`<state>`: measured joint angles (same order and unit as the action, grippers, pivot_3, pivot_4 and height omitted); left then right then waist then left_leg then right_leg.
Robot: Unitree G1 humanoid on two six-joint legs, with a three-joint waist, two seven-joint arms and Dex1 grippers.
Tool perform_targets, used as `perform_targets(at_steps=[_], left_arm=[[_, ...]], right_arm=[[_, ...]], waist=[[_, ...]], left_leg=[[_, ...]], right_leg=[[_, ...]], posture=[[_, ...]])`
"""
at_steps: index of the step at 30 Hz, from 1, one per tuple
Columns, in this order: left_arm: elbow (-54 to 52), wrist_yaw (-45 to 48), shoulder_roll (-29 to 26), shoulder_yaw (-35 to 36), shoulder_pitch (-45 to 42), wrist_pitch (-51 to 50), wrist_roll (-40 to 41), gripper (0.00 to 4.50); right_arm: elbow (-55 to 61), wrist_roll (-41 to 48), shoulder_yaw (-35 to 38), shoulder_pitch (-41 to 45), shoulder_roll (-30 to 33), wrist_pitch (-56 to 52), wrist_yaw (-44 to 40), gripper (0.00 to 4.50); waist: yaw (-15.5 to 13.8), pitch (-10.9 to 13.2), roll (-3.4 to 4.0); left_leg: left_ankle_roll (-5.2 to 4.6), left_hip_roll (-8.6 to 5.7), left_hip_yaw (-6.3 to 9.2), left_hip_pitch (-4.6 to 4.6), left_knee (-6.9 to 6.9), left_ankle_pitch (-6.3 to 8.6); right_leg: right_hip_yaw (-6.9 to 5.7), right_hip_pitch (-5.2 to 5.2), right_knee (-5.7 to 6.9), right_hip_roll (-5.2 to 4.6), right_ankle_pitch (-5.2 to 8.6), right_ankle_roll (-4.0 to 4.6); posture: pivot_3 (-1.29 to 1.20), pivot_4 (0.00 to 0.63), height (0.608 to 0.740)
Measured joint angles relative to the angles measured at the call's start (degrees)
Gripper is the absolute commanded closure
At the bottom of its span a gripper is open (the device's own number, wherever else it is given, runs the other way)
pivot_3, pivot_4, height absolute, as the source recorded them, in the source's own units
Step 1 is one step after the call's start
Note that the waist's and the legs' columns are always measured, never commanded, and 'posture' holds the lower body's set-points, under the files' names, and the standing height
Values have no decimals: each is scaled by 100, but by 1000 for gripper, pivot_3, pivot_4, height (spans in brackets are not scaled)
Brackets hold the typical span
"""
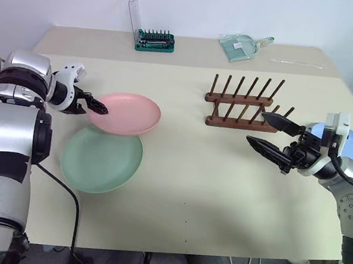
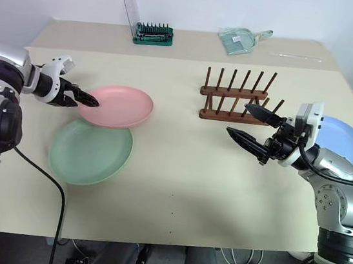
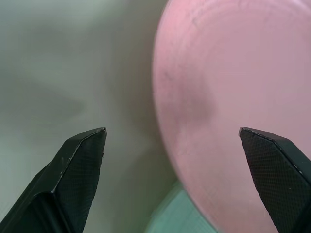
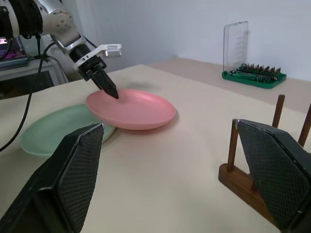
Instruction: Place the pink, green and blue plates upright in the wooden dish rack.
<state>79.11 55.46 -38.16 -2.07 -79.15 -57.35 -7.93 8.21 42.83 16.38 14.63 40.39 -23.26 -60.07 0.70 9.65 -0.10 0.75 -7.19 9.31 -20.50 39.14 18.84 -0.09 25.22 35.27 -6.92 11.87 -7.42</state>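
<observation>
Head views: three plates on the beige table (image 1: 220, 196). Pink plate (image 1: 130, 114) lies flat at the robot's left, its near edge overlapping the green plate (image 1: 102, 160), also flat. Blue plate (image 2: 347, 145) lies at the far right, largely hidden behind the right arm. One wooden dish rack (image 1: 245, 104) stands empty between the two sides, two rails of upright pegs. At the back edge: one green bit holder (image 1: 154, 40) with its clear lid raised, and one clear dustpan-like scoop (image 1: 243, 46). Left gripper (image 2: 89, 99) angles down at the pink plate's left rim; its finger gap is hard to read here. Right gripper (image 1: 272, 135) hangs just in front of the rack, fingers wide apart, nothing between them.

Left wrist view: two black fingers (image 3: 80, 165) apart, nothing pinched. The pink rim runs between them, one finger over the plate, the other over bare table. A sliver of green shows beneath the pink edge.

Right wrist view: own fingers (image 4: 77, 170) spread wide, empty. Beyond them, the pink plate overlaps the green, the left gripper's tips at its rim. Rack end cut off behind one finger.
</observation>
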Motion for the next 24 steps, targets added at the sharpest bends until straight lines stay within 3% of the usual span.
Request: perform_targets(at_steps=[5,7,16,24], left_arm=[[-1,-317,23,207,30,6,96,3860],[-9,-379,5,321,49,27,131,4441],[-25,-379,-4,432,36,-124,171,4441],[-25,-800,-134,957,-75,-202,485,4441]], right_arm=[[11,-3,72,0,6,7,57,0],[11,-5,111,-1,14,7,71,0],[16,-113,145,7,19,117,75,0],[8,-202,139,72,17,178,60,0]], waist=[[0,0,0],[-1,0,0],[1,-2,-1],[1,-2,-1]], left_leg=[[0,0,0,0,0,0],[0,0,0,0,0,0],[0,0,-2,3,0,0],[0,0,-1,0,0,0]], right_leg=[[0,0,1,0,0,0],[0,0,1,0,0,0],[1,-1,4,-1,0,0],[1,2,5,-1,0,0]], posture=[[0,150,740],[0,150,740],[0,150,740],[0,150,740]])
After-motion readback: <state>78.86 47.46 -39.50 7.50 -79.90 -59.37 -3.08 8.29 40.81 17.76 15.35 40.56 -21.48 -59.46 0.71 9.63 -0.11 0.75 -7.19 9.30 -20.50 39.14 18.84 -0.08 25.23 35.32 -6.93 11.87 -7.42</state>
